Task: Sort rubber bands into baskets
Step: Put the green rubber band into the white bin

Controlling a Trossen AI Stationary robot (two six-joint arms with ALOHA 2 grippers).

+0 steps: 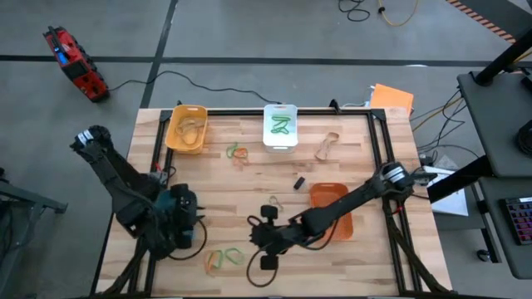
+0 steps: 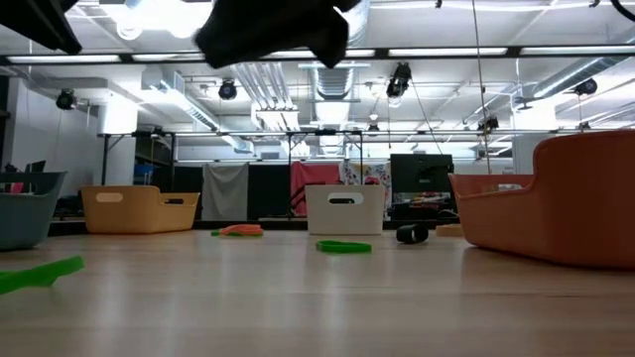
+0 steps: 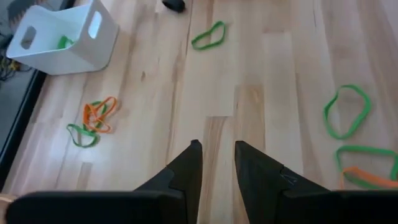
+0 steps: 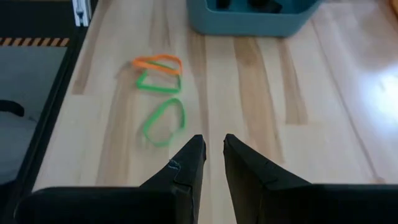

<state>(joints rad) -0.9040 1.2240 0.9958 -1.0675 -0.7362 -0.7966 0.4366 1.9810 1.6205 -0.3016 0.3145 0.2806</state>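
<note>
Several rubber bands lie flat on the wooden table. A green and orange group (image 1: pixel 224 257) lies near the front edge and also shows in the right wrist view (image 4: pixel 163 118). Another group (image 1: pixel 237 152) lies farther back, and a tan band (image 1: pixel 326 147) to its right. The yellow basket (image 1: pixel 186 127) holds tan bands and the white basket (image 1: pixel 280 124) holds green bands. The orange basket (image 1: pixel 332 208) stands at the right. The teal basket (image 4: pixel 255 15) sits mostly hidden under my left arm. My right gripper (image 4: pixel 213 149) hovers just right of the near group, nearly shut and empty. My left gripper (image 3: pixel 217 155) waits over the teal basket, nearly shut and empty.
A small black piece (image 1: pixel 299 182) lies mid-table, with a green band (image 3: pixel 208 35) near it. A dark metal frame (image 1: pixel 378 149) runs along the table's edges. A red tool (image 1: pixel 75 62) and cables lie on the floor beyond the table.
</note>
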